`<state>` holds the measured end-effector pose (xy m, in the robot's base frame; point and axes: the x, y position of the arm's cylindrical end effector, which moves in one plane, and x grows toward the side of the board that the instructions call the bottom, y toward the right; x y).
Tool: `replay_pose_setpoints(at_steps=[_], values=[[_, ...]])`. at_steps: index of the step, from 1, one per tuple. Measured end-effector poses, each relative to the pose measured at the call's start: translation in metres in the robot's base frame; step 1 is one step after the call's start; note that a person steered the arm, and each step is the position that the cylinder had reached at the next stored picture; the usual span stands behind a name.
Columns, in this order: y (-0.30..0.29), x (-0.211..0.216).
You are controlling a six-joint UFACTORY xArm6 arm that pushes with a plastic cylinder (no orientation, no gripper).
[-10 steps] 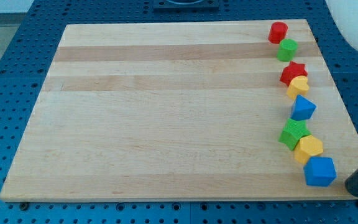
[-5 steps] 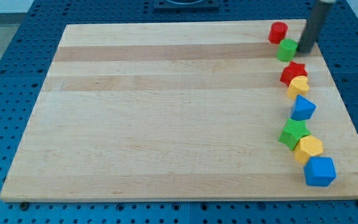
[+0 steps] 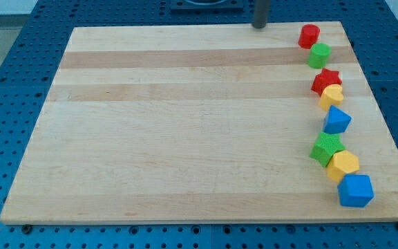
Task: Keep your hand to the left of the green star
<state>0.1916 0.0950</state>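
The green star lies near the board's right edge, in a column of blocks. My tip is at the board's top edge, far above the green star and to its left. It touches no block. The nearest block is a red cylinder, to the tip's right. Only the lowest part of the dark rod shows; the rest runs out of the view's top.
The column on the right holds a green cylinder, red star, yellow heart, blue triangle, yellow hexagon and blue cube. The wooden board rests on a blue pegboard.
The rod moved from the view's bottom right corner up the right side past the green cylinder, then left along the top edge. No block moved.
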Motion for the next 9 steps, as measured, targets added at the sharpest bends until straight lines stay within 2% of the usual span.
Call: replay_pose_setpoints(at_steps=[1,2,3,5,6,9], values=[[-0.003,0.064],[0.042,0.185],[0.058,0.243],[0.051,0.251],[0.034,0.299],[0.034,0.326]])
